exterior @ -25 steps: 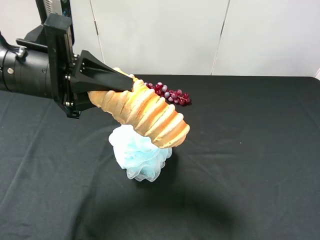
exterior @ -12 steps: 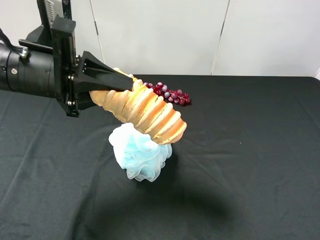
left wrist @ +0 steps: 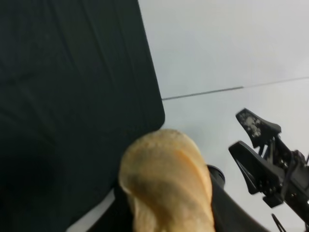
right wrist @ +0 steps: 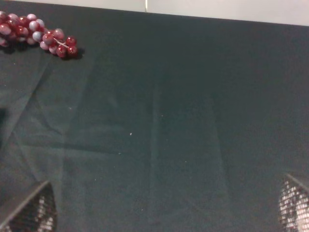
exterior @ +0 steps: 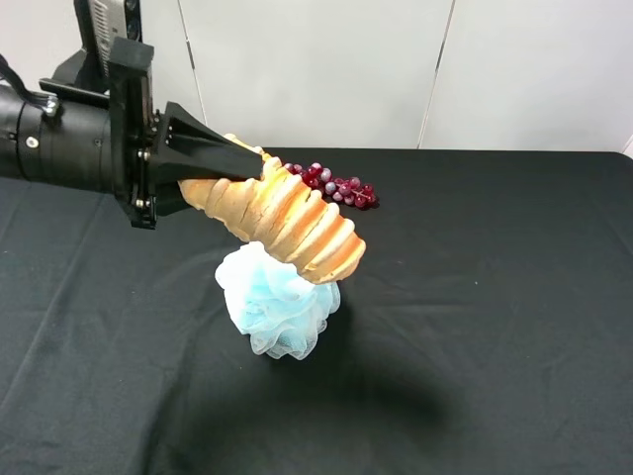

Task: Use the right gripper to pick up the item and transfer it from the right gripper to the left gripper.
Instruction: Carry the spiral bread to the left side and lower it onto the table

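Left claw: pinches one end of the bread roll, raised above the desk.
Bread roll: juts out past the claw's fingers, slanting down over the blue puff, left of the desk's middle.
Right claw: spread wide, facing the desk.
Grapes: near the far edge.
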Controlling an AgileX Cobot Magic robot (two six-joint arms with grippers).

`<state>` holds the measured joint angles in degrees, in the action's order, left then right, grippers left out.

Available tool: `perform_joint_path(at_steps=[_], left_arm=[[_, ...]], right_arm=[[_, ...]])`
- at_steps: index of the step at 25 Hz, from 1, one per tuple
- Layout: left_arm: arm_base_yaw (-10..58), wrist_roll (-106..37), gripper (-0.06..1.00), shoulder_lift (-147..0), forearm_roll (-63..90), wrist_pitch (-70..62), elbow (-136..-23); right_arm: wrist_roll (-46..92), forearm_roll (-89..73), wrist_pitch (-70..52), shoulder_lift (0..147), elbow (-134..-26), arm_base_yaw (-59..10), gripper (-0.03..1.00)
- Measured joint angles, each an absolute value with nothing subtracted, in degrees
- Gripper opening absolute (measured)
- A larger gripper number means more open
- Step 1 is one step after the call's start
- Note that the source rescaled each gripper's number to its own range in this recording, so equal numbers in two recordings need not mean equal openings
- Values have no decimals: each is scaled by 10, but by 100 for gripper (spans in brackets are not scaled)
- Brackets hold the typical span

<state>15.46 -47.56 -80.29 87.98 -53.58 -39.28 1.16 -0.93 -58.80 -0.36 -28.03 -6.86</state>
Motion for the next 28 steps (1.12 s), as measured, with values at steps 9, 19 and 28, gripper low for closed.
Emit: perform_joint_path(at_steps=[9, 19, 28], left_arm=[[155, -407, 3, -804, 765, -487, -521], [155, -202, 3, -804, 484, -420, -668], [155, -43, 3, -804, 259, -376, -682]], right_arm=[[12, -9, -588, -4, -280, -69, 100], [12, -9, -588, -4, -280, -69, 100], [12, -9, -588, -4, -280, -69, 100]])
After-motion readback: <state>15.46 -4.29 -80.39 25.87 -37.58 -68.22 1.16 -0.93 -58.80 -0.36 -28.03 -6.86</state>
